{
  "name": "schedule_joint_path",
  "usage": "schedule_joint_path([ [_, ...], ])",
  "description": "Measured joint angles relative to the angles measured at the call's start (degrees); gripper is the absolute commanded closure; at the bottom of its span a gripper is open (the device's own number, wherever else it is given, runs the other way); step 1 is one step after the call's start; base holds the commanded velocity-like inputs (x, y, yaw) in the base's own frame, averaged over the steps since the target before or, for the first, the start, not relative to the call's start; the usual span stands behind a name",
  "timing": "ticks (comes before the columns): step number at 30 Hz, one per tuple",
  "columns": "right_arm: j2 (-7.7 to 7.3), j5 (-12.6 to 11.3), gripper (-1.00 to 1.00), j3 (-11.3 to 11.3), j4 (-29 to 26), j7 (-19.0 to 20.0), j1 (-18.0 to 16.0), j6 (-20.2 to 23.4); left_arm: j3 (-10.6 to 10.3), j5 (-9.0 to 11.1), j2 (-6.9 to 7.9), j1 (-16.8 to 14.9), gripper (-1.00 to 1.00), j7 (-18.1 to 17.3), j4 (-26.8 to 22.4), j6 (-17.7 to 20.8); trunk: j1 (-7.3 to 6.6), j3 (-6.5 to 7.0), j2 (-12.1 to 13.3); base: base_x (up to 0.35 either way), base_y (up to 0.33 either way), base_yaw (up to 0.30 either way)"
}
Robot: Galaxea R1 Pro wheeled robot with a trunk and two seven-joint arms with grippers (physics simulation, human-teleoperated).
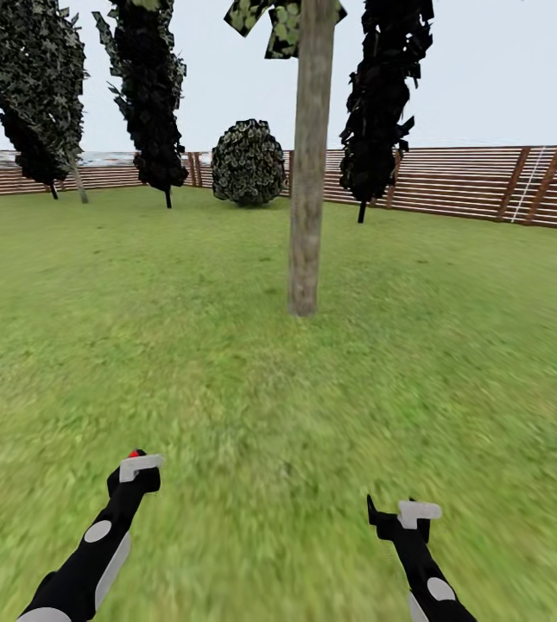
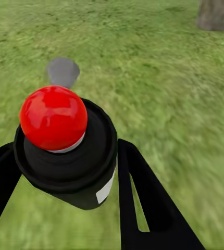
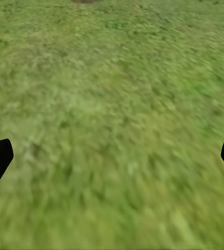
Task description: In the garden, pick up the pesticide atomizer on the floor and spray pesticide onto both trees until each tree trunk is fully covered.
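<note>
Standing ahead: one thick tree trunk [image 1: 310, 155], three dark slim trees [image 1: 152, 95], one bush [image 1: 248, 162].

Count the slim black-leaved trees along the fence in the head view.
3: two black-leaved trees left of the round bush, another right of the thick trunk. Others may be hidden beyond the frame.
</note>
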Motion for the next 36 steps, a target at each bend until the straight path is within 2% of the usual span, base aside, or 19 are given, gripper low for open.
schedule_joint_path([
  [14, 0.0, -0.02, -1.0, 0.09, 1.61, 0.0, 0.0, 0.0, 0.03, 0.0, 0.05, 0.0, 1.0, 0.0, 0.05, 0.0, 0.0, 0.0, 0.0, 0.316, 0.097, -0.245],
  [36, 0.09, -0.03, -1.0, 0.09, 1.61, 0.0, 0.0, 0.0, 0.02, 0.0, 0.05, 0.0, 1.0, 0.0, -0.04, -0.06, 0.0, 0.0, 0.0, 0.316, 0.097, -0.005],
])
